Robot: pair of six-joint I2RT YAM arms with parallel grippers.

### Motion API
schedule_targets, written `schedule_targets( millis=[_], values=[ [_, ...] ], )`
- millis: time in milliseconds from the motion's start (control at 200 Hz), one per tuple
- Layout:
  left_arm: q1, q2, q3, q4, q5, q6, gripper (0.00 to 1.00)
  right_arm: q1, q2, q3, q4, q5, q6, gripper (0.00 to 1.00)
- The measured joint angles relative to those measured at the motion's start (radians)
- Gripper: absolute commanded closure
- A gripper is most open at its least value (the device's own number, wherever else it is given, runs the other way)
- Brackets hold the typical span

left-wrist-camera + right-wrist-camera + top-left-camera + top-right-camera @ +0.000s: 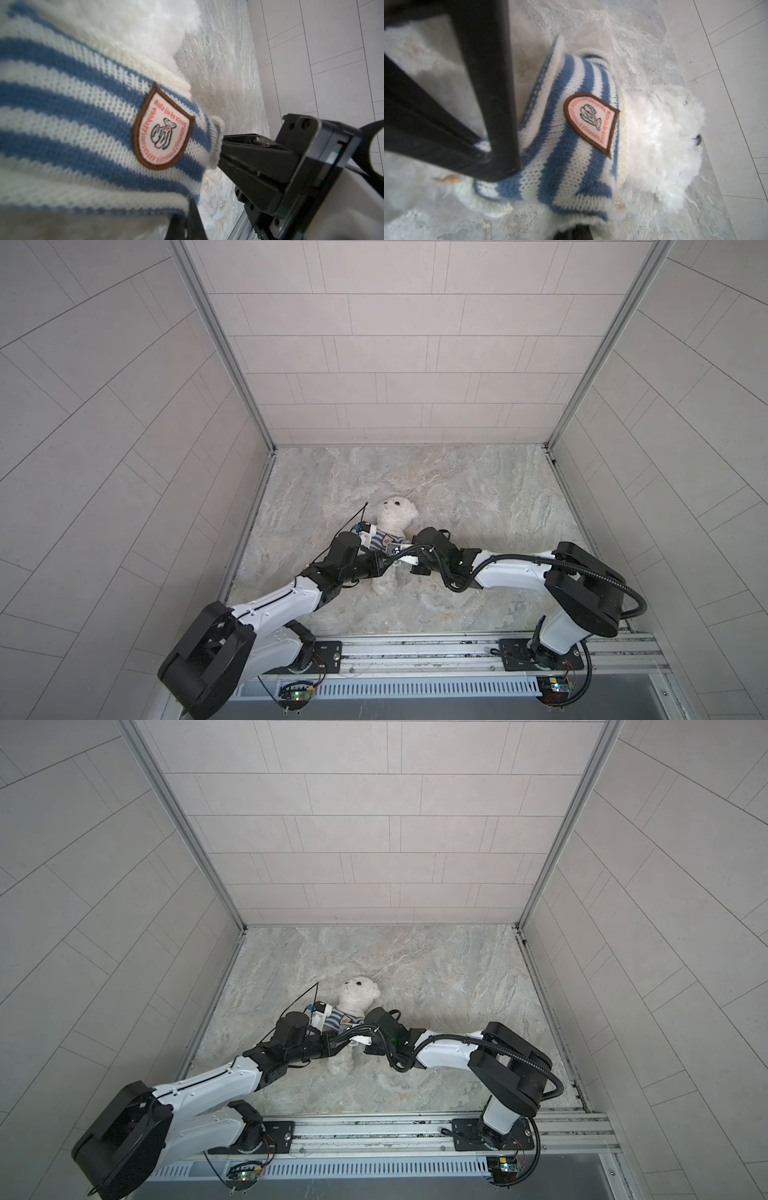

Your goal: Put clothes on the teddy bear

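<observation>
The teddy bear [395, 514] [359, 995] lies on its back left of the middle, head towards the back wall. A blue-and-white striped shirt [380, 540] [83, 116] with a shield badge [591, 122] sits round its torso. My left gripper [371, 546] [187, 220] is shut on the shirt's lower hem at the bear's left side. My right gripper [395, 549] [575, 230] comes in from the right and is shut on the shirt's sleeve cuff [216, 143], half buried in white fur. The bear's head [664, 145] shows past the collar. Both arms cover its lower body.
The marble-look floor [478, 510] is boxed in by tiled walls [395, 344] at the back and on both sides. A metal rail [415, 649] carrying both arm bases runs along the front edge. The two forearms nearly meet over the bear's belly.
</observation>
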Motion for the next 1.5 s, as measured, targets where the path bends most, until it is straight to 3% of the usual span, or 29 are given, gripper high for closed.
schedule_targets(
  millis=[150, 375, 536, 766, 846, 1106, 1186, 1497],
  values=[
    [0.040, -0.027, 0.000, -0.018, 0.018, 0.000, 1.00, 0.004, -0.070, -0.046, 0.013, 0.006, -0.001, 1.00],
    [0.143, -0.109, 0.002, -0.080, 0.033, 0.006, 1.00, 0.026, -0.365, -0.170, -0.036, 0.000, -0.002, 1.00],
    [0.149, -0.110, 0.002, -0.097, 0.045, 0.008, 1.00, 0.043, -0.526, -0.214, -0.111, -0.008, 0.010, 1.00],
    [0.148, -0.110, 0.005, -0.107, 0.069, 0.016, 1.00, 0.085, -0.645, -0.249, -0.176, -0.011, 0.061, 1.00],
    [0.148, -0.111, 0.013, -0.116, 0.075, 0.027, 1.00, 0.098, -0.658, -0.262, -0.179, -0.006, 0.093, 0.99],
    [0.110, -0.114, 0.014, -0.133, 0.047, 0.029, 1.00, 0.208, -0.600, -0.216, -0.225, 0.079, 0.149, 0.76],
    [0.083, -0.119, 0.010, -0.128, 0.040, 0.019, 1.00, 0.232, -0.610, -0.210, -0.233, 0.098, 0.167, 0.64],
    [0.005, -0.121, -0.030, -0.064, 0.016, -0.039, 1.00, 0.347, -0.558, -0.120, -0.261, 0.166, 0.190, 0.60]
  ],
)
